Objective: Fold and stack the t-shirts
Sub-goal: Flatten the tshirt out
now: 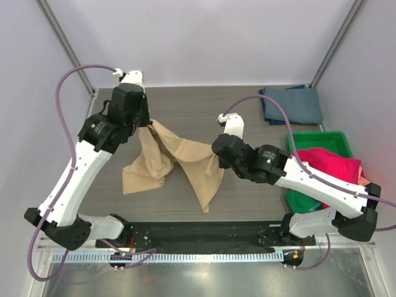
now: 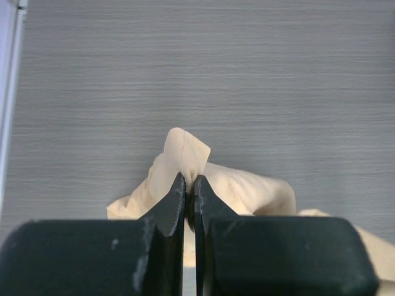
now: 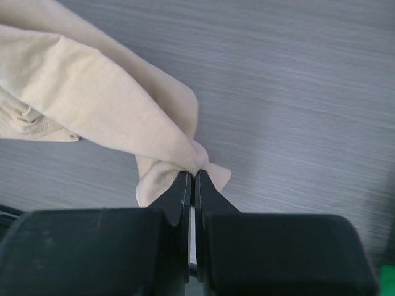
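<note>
- The tan shirt [image 1: 168, 162] hangs between the two tools above the counter [image 1: 198, 108]. It sags in a V at the middle, and two loose tails drape down to the surface toward the front.
- It looks light, soft and limp. Judging by the droop, it will hold no shape of its own and will bunch wherever it is pinched. It will likely need laying flat before any fold. Breakage is no worry; the risk is cloth slipping out of a thin pinch.
- The best holds are probably edges, such as shoulder seams or hem corners, taken well apart so the cloth spreads. Both present pinches take a bunched fold, so I cannot tell which part of the shirt is held.
- The left tool [image 2: 190, 180], at the rear left, has its jaws closed to a sliver on a small peak of tan cloth.
- The right tool [image 3: 191, 176], near the middle, is likewise clamped on a gathered bunch of the same shirt.
- A blue shirt [image 1: 292, 104] lies folded at the back right.
- A magenta shirt [image 1: 328, 162] sits heaped in the bin [image 1: 318, 137].
</note>
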Robot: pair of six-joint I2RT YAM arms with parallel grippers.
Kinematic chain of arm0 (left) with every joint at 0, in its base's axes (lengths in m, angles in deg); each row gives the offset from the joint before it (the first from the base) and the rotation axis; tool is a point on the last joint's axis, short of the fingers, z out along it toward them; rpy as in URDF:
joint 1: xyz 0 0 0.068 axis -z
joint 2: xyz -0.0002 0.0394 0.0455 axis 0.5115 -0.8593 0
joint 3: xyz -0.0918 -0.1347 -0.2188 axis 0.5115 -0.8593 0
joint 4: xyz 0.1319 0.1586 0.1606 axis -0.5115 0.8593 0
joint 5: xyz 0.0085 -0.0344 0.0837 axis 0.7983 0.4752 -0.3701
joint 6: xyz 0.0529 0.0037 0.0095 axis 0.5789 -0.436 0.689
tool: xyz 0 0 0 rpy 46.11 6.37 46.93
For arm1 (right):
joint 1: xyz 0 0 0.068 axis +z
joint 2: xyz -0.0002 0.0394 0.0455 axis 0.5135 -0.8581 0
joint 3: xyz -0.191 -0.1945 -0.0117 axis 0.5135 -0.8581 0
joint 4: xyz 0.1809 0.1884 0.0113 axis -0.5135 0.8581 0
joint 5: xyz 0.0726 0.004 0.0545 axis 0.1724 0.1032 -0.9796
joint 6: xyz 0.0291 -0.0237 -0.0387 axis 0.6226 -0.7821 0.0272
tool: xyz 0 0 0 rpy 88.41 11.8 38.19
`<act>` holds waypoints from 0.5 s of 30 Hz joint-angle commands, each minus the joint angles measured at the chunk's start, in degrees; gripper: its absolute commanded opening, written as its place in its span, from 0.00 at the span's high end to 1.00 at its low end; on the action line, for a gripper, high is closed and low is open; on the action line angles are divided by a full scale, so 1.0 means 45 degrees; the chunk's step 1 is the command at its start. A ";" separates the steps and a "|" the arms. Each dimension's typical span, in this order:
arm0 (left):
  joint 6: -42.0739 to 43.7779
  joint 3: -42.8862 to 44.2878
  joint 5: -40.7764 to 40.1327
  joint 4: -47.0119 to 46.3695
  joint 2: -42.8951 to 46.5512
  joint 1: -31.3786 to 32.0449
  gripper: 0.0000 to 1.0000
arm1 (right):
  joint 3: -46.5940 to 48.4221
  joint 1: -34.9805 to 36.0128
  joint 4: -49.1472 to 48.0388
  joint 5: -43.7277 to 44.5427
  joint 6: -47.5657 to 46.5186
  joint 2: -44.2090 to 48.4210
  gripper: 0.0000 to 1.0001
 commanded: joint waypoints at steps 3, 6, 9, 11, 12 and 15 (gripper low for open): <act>0.0013 0.0612 -0.0880 0.1050 0.1474 -0.0098 1.00 | 0.2004 -0.0114 0.0968 0.1772 -0.0922 0.1218 0.99; 0.0439 0.0788 -0.0922 0.0934 0.2607 -0.0098 1.00 | 0.2979 -0.0114 0.0871 0.1344 -0.1875 0.1668 0.99; 0.1258 0.0983 -0.0161 0.0330 0.3954 -0.0098 1.00 | 0.3877 -0.0114 0.0831 0.0914 -0.2696 0.1942 0.99; 0.1788 0.1100 0.0656 -0.0315 0.4870 -0.0098 1.00 | 0.4289 -0.0095 0.0734 0.0661 -0.2973 0.2274 0.99; 0.2254 0.1217 0.0971 -0.0471 0.5107 -0.0079 1.00 | 0.4658 -0.0114 0.0675 0.0485 -0.3380 0.2372 0.99; 0.2804 0.1938 0.1987 -0.0824 0.5772 -0.0098 1.00 | 0.5459 -0.0095 0.0441 -0.0024 -0.3832 0.2763 0.99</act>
